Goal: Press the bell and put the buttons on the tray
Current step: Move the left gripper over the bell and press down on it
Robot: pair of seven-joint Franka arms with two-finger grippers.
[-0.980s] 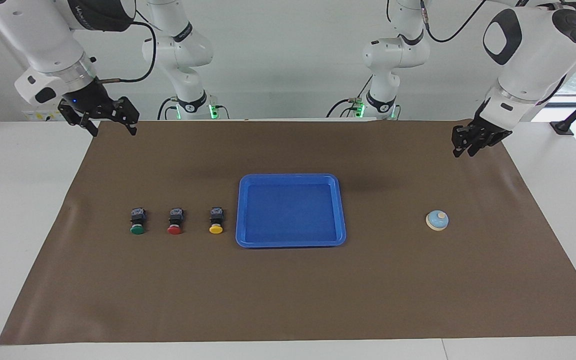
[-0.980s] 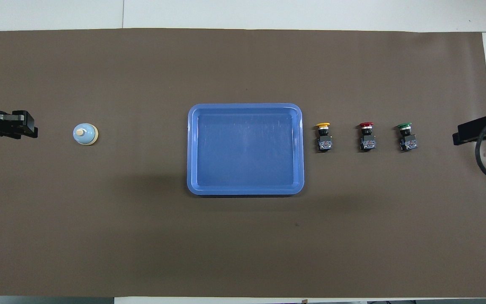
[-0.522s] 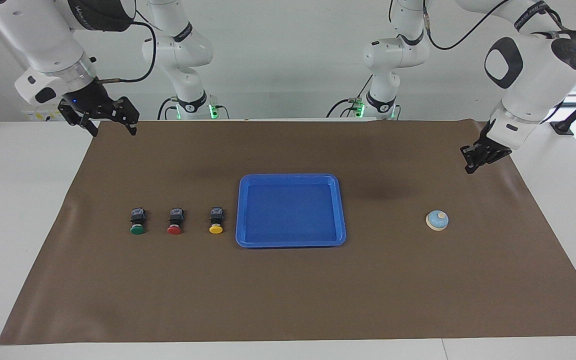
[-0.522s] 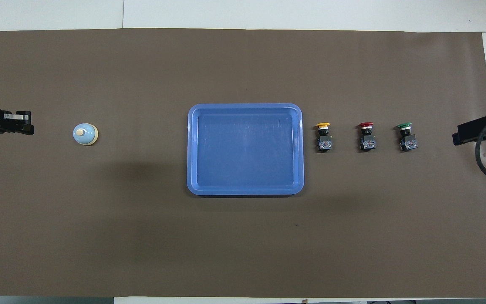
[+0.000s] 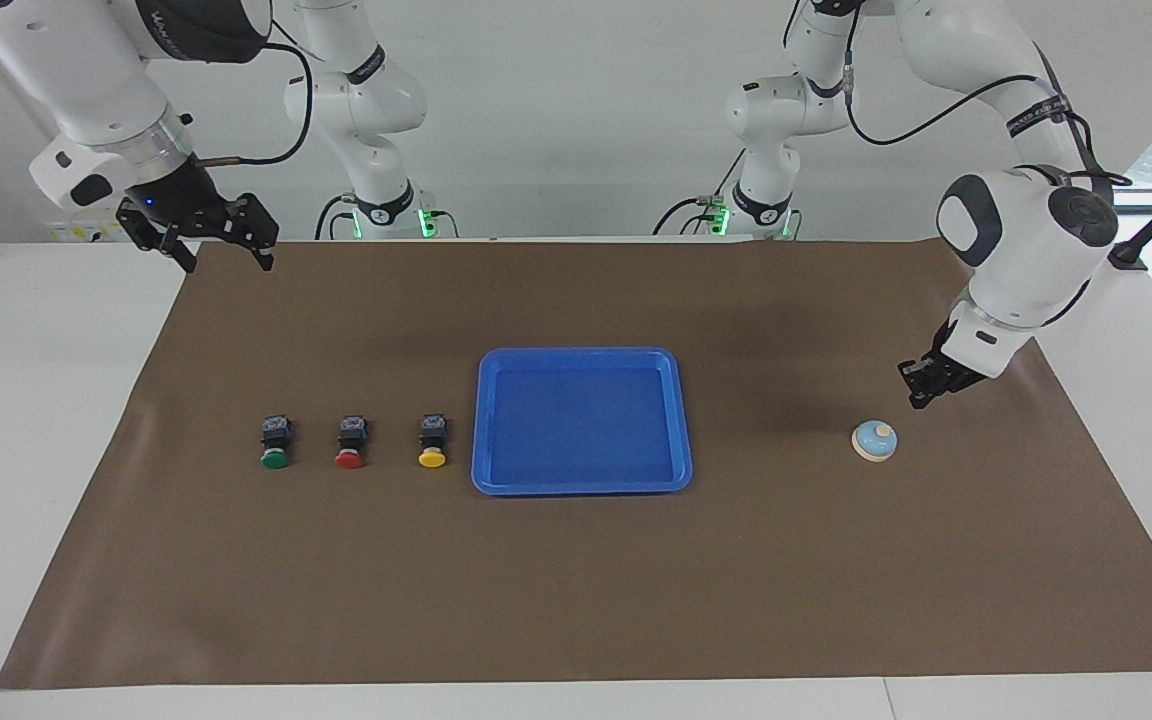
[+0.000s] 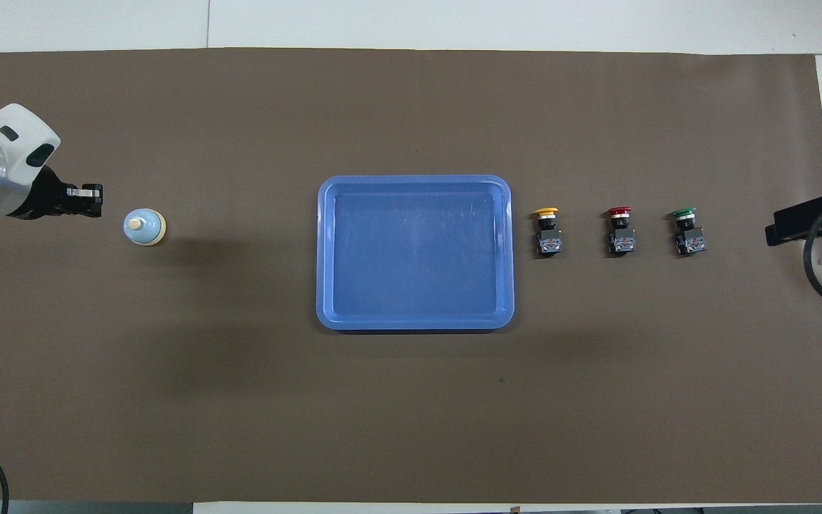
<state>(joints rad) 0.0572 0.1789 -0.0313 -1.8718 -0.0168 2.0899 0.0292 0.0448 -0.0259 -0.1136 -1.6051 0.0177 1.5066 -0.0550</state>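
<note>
The light-blue bell (image 5: 874, 440) stands on the brown mat toward the left arm's end; it also shows in the overhead view (image 6: 145, 226). My left gripper (image 5: 918, 385) is shut and empty, low over the mat just beside the bell, apart from it (image 6: 93, 200). The blue tray (image 5: 581, 353) lies empty mid-table (image 6: 414, 178). The yellow (image 5: 432, 442), red (image 5: 350, 443) and green (image 5: 275, 445) buttons lie in a row beside the tray toward the right arm's end (image 6: 547, 232) (image 6: 621, 232) (image 6: 688, 232). My right gripper (image 5: 226, 255) waits open, raised over the mat's edge (image 6: 775, 228).
The brown mat (image 5: 576, 590) covers most of the white table (image 5: 36, 400). A black cable loop (image 6: 821, 275) hangs from the right arm over the mat's edge.
My left gripper has come down and moved from the mat's edge toward the bell. The right arm, tray, bell and buttons have not moved.
</note>
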